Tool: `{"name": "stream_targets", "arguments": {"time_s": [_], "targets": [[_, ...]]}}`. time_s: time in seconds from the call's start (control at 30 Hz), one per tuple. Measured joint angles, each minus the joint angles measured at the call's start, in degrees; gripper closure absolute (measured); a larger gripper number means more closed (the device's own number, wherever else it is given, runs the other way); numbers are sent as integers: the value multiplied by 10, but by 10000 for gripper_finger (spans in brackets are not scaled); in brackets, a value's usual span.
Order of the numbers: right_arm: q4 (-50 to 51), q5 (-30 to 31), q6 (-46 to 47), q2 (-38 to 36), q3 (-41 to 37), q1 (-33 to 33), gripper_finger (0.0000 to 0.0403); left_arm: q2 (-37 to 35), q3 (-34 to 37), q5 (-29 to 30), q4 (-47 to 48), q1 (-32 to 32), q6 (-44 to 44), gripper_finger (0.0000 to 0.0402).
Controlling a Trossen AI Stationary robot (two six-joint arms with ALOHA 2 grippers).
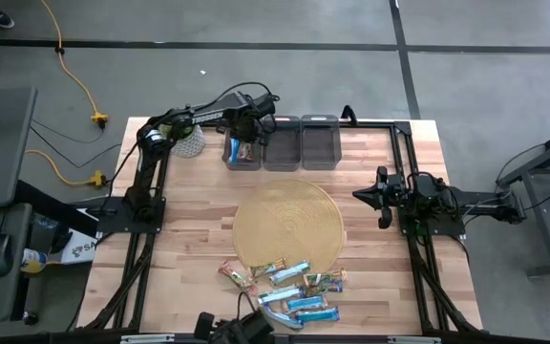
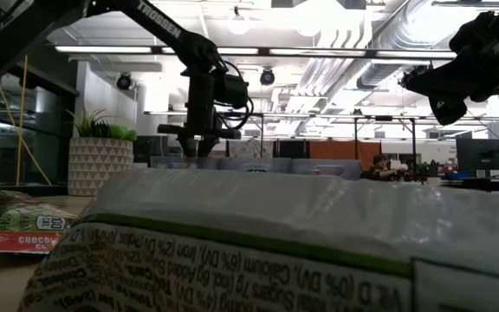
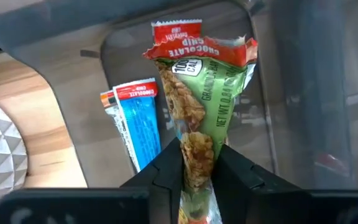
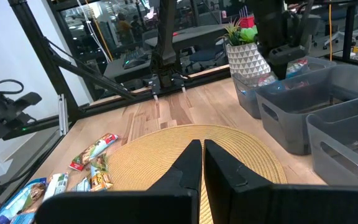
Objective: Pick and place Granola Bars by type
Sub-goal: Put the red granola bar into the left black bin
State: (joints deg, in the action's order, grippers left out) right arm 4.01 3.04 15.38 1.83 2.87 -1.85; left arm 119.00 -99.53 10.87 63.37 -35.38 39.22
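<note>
A green bar (image 3: 201, 118) with a red top edge is clamped between the fingers of the left gripper (image 3: 194, 177), held upright over the left bin (image 1: 242, 148) at the far edge of the table (image 1: 199, 225). Inside that bin a blue bar (image 3: 138, 121) is seen leaning by the wall. The middle bin (image 1: 282, 143) and right bin (image 1: 320, 141) stand beside it in a row, touching. The remaining bars (image 1: 289, 287) are scattered at the near edge of the table, just beside and partly on the round woven mat (image 1: 287, 225); blue and greenish wrappers are made out. A white patterned pot (image 1: 191, 143) stands left of the bins. The right gripper (image 4: 202, 155) is held above the table just right of the mat, its fingers brought together on nothing
</note>
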Motion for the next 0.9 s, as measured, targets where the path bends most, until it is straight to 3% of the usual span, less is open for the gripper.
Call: {"name": "stream_targets", "arguments": {"time_s": [0.43,0.63,0.9], "targets": [[0,0,0,0,0,0,402,-7,0,-58,4,-10,-35,200],[0,0,0,0,0,0,402,-54,0,-60,-9,-10,-90,190],[0,0,0,0,0,0,402,-168,0,-85,-33,-9,-150,190]]}}
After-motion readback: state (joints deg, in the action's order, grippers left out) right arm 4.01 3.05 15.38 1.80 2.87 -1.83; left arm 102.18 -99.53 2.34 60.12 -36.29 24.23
